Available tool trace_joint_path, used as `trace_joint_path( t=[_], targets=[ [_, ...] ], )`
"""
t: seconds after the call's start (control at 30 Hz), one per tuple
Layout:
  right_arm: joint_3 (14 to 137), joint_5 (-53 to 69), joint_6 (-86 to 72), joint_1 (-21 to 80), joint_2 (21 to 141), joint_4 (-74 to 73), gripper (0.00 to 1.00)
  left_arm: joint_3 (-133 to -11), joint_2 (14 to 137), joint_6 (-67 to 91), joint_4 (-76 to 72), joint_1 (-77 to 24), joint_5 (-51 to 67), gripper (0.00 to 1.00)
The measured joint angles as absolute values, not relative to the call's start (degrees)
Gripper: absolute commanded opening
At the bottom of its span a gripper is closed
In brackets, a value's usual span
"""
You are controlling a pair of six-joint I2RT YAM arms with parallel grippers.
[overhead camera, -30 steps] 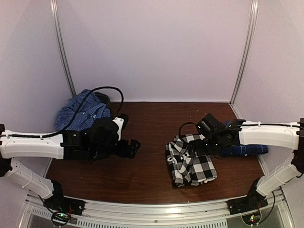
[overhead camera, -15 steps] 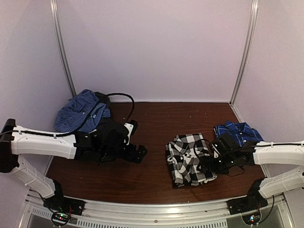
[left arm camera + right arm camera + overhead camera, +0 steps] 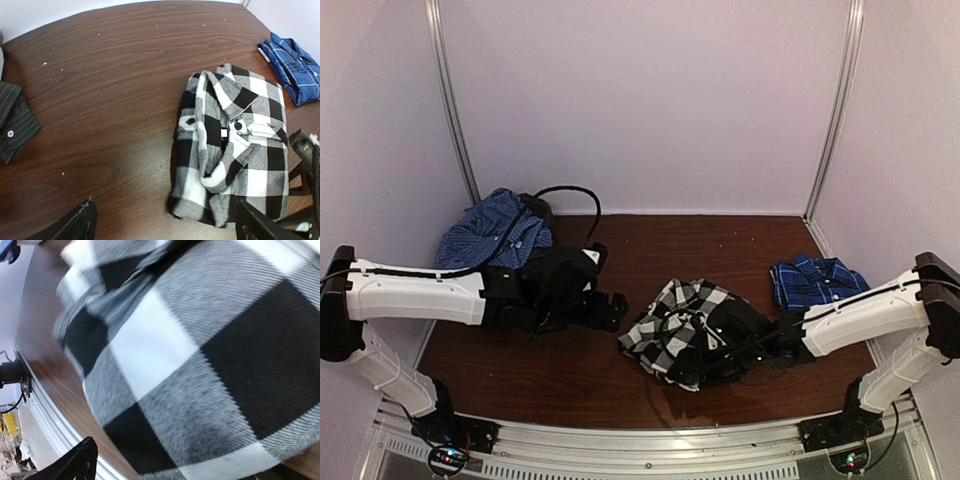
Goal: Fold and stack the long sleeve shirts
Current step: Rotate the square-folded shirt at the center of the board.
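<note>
The black-and-white check shirt (image 3: 682,325) lies rumpled on the brown table (image 3: 650,250), right of centre. My right gripper (image 3: 718,352) is low against its near right edge, open, and the check cloth (image 3: 200,355) fills the space between its fingers (image 3: 75,462). A folded royal blue shirt (image 3: 817,281) lies at the right, behind the right arm. My left gripper (image 3: 608,312) hovers open just left of the check shirt (image 3: 235,150), holding nothing. The blue shirt (image 3: 294,66) also shows at the upper right of the left wrist view.
A crumpled blue checked garment (image 3: 488,236) with a dark cloth lies heaped in the back left corner. A dark pinstriped cloth piece (image 3: 12,125) lies left of the left gripper. Grey walls with metal posts (image 3: 455,110) close the back; a metal rail (image 3: 650,440) runs along the near edge.
The right arm swung down from above the blue shirt to the check shirt's near right side. The check shirt slid left and bunched up. The left gripper shifted slightly right.
</note>
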State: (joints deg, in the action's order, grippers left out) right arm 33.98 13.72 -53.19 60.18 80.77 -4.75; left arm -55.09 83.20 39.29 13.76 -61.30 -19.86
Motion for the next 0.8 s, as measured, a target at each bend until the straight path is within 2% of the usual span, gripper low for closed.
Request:
trace_joint_path(
  t=[0.17,0.33,0.63,0.8],
  targets=[
    [47.7,16.7,-50.0,65.5,93.4,0.1,0.95,-53.9,79.7,42.5,17.2,-57.7,-20.6,0.97],
    [52.0,16.3,-45.8,66.0,92.6,-2.0,0.95,-49.8,74.4,45.3,17.3,-54.8,-19.6,0.98],
    [52.1,9.1,-39.4,52.0,80.3,-15.4,0.96,-45.1,76.0,49.8,10.5,-54.8,-10.4,0.98],
    [52.3,7.7,-35.1,41.9,79.5,-19.0,0.96,-42.0,77.6,52.4,5.7,-54.8,-6.2,0.98]
  ],
)
